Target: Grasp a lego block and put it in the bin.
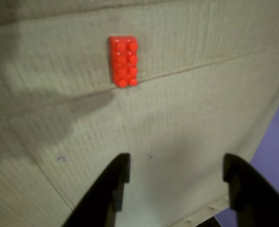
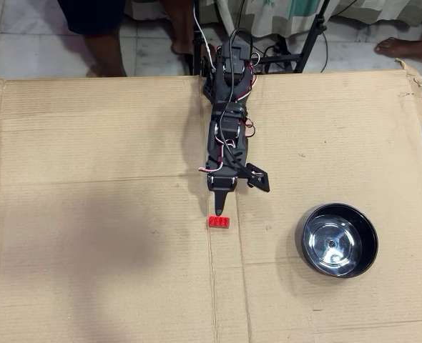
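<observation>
The gripper (image 1: 175,182) hangs with jaws spread wide and empty, a gap fit to straddle the lego block (image 1: 123,61), which lies flat on the cardboard (image 1: 201,109) just ahead of the fingertips, off-centre in the wrist view. In the overhead view the bin (image 2: 337,240) sits well apart, right of the gripper, mouth up to receive a drop.

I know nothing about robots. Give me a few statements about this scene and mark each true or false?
1. The red brick already lies inside the bowl. False: it lies on the cardboard, apart from the bowl.
2. The gripper is open, with nothing between its fingers. True.
3. The bowl is empty. True: only its shiny inside shows.
4. In the overhead view the bowl sits left of the brick. False: it sits to the right.
5. The gripper is clamped on the brick. False: in the wrist view the brick lies ahead of the fingertips, untouched.
</observation>
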{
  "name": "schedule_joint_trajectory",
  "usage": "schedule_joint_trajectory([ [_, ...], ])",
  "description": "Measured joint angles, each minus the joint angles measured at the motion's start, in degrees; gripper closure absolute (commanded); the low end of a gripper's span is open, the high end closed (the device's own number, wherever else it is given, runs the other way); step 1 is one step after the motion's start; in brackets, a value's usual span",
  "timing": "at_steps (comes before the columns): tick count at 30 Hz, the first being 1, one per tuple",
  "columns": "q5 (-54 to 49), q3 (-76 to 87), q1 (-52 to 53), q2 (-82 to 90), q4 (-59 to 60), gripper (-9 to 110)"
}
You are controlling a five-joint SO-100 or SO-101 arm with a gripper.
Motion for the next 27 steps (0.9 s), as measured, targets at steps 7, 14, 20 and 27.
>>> schedule_joint_trajectory([
  [7, 0.0, -0.09, 3.25, -1.49, 3.16, 78],
  [14, 0.0, -0.09, 3.96, -7.03, 4.39, 78],
  [20, 2.02, -0.09, 2.64, -9.32, 4.31, 78],
  [27, 7.56, -0.35, -0.79, -11.78, 1.05, 78],
])
